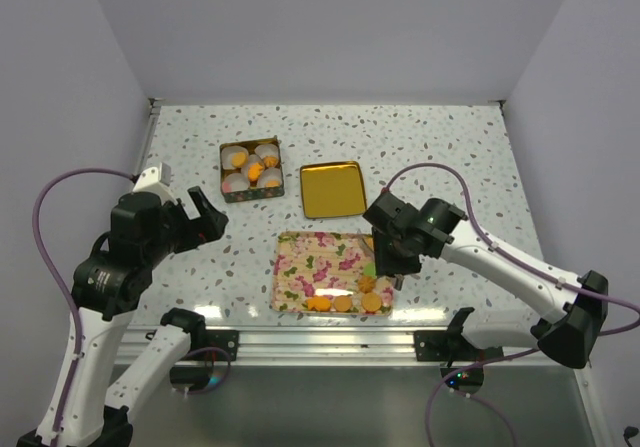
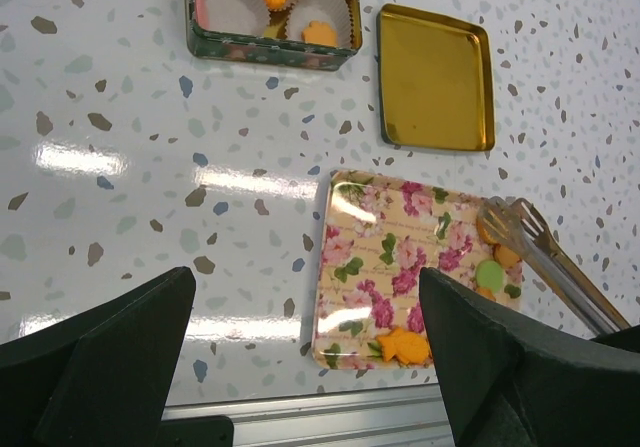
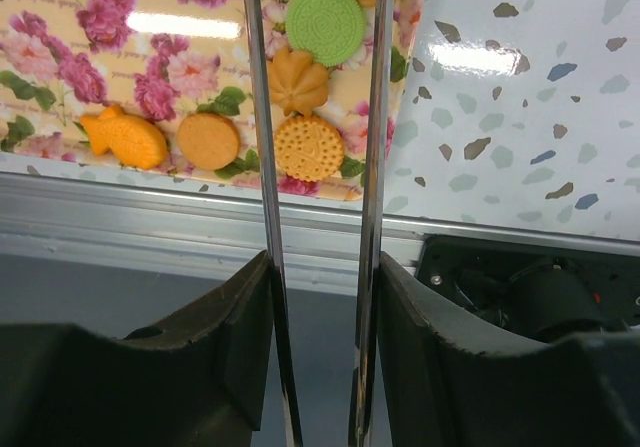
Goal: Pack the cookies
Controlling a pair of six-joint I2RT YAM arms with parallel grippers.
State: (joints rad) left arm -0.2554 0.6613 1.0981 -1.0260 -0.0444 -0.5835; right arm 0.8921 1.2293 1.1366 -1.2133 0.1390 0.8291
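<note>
Gripping slim steel tongs (image 3: 376, 117), my right gripper (image 3: 322, 267) holds them over orange-brown and green cookies (image 3: 310, 147) clustered at five o'clock of the floral rectangular tray (image 3: 60, 77). My left gripper (image 2: 305, 287) hangs wide open, at nine o'clock of that tray.

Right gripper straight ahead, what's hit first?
The right gripper holds tongs, which would likely meet the cookies on the flowered tray first, near the green cookie; height is unclear.
</note>
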